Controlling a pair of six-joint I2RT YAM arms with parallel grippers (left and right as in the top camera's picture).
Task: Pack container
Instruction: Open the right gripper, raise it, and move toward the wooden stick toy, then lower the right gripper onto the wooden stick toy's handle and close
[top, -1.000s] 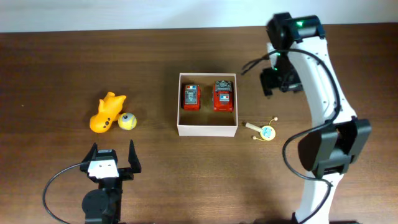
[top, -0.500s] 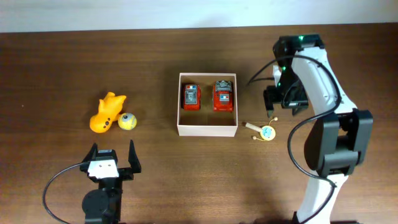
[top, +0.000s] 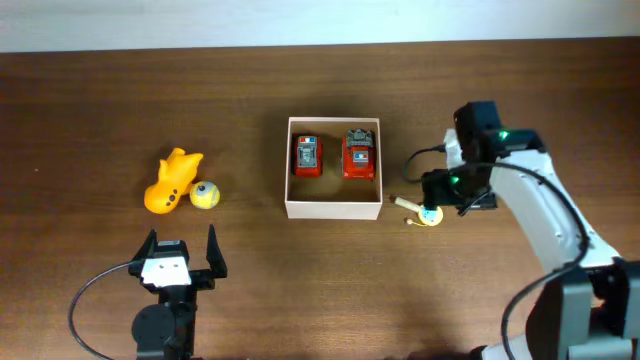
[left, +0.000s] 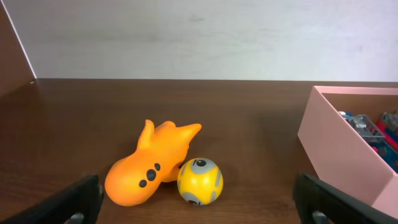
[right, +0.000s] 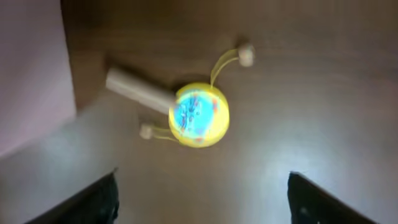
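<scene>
The container (top: 333, 210), a white-walled box, sits mid-table with two red toy cars (top: 307, 156) (top: 359, 153) inside. Just right of its front corner lies a small yellow rattle drum (top: 428, 213) with a pale handle. My right gripper (top: 438, 192) hovers over the drum. In the right wrist view the drum (right: 199, 115) lies ahead of my open right gripper (right: 202, 202), nothing between the fingers. My left gripper (top: 180, 250) rests open near the front left. In its wrist view it (left: 199, 208) faces an orange toy (left: 149, 168) and a yellow ball (left: 199, 181).
The orange toy (top: 172, 181) and the yellow ball (top: 205, 195) lie together left of the container. The container's pale wall (left: 336, 149) shows at the right of the left wrist view, and at the left edge (right: 31, 74) of the right wrist view.
My right arm swung from beside the container's far right corner toward the front and now sits over the rattle drum, its jaws wider. The left arm and the toys have not moved.
</scene>
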